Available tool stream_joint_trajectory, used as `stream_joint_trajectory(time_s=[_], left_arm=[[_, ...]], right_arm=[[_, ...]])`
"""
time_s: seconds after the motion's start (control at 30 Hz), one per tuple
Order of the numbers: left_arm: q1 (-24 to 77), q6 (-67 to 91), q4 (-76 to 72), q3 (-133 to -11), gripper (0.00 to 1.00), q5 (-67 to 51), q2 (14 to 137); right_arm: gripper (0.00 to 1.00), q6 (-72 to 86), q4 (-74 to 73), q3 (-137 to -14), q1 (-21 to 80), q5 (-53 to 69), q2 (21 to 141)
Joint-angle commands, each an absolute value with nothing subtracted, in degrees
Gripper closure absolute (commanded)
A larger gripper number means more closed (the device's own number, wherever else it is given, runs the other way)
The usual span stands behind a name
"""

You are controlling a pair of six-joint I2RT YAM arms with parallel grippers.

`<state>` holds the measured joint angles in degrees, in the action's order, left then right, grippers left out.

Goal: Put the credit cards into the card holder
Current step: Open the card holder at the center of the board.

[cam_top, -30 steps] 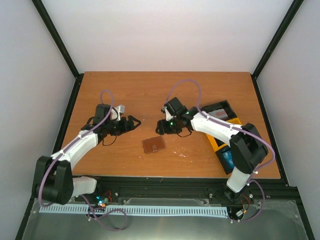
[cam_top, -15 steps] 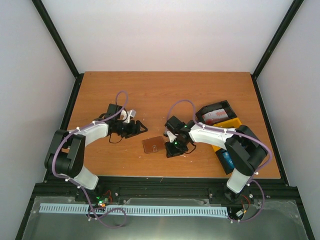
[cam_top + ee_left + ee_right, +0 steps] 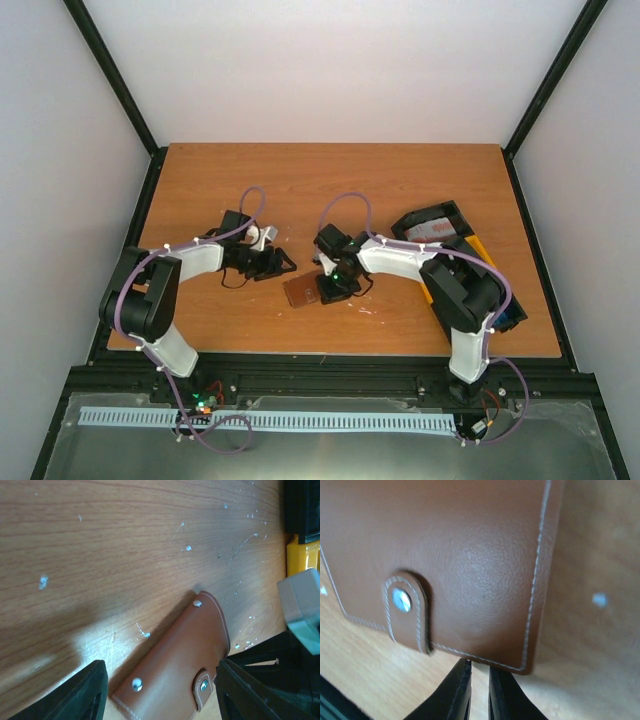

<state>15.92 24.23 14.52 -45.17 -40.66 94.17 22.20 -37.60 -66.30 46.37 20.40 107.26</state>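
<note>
The brown card holder [image 3: 303, 291] lies closed on the table between the two arms, its clasp strap snapped. My left gripper [image 3: 283, 264] is open. In the left wrist view its fingers [image 3: 85, 692] straddle one end of the card holder [image 3: 175, 665] without touching it. My right gripper [image 3: 324, 291] is down at the holder's right side. In the right wrist view the right gripper [image 3: 479, 667] is nearly shut, with a thin slit and nothing seen in it, tips at the edge of the holder [image 3: 460, 555]. One pale credit card [image 3: 432, 229] shows in the black tray.
A black tray [image 3: 447, 211] and a yellow tray [image 3: 478, 246] stand at the right, partly under my right arm. Something blue [image 3: 510, 318] shows at the right edge. The yellow tray [image 3: 302, 555] also appears in the left wrist view.
My right gripper came toward me to the holder's edge and closed its jaws. My left gripper moved right toward the holder and narrowed its opening.
</note>
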Motion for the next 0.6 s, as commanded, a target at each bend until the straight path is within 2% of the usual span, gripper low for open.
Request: stream_joint_trajectory(time_s=[0.0,0.13,0.4,0.57], left_arm=[[16.53,22.30,15.31,-45.87,0.39,-39.74,94.34],[16.52,23.62,14.54,-44.58,0.41,-36.77,93.83],[16.52,28.27,13.95,-42.31,0.52,-32.71,93.62],[16.52,34.10,12.45,-39.81,0.52,-30.52,92.30]], right_arm=[[0.87,21.65,-36.89,-71.19,46.68,14.98,110.71],[0.87,22.52,-36.91,-77.31,46.18,11.37,115.27],[0.83,23.26,-38.28,-88.06,45.40,7.83,120.78],[0.70,26.69,-38.50,-84.08,46.18,2.36,115.02]])
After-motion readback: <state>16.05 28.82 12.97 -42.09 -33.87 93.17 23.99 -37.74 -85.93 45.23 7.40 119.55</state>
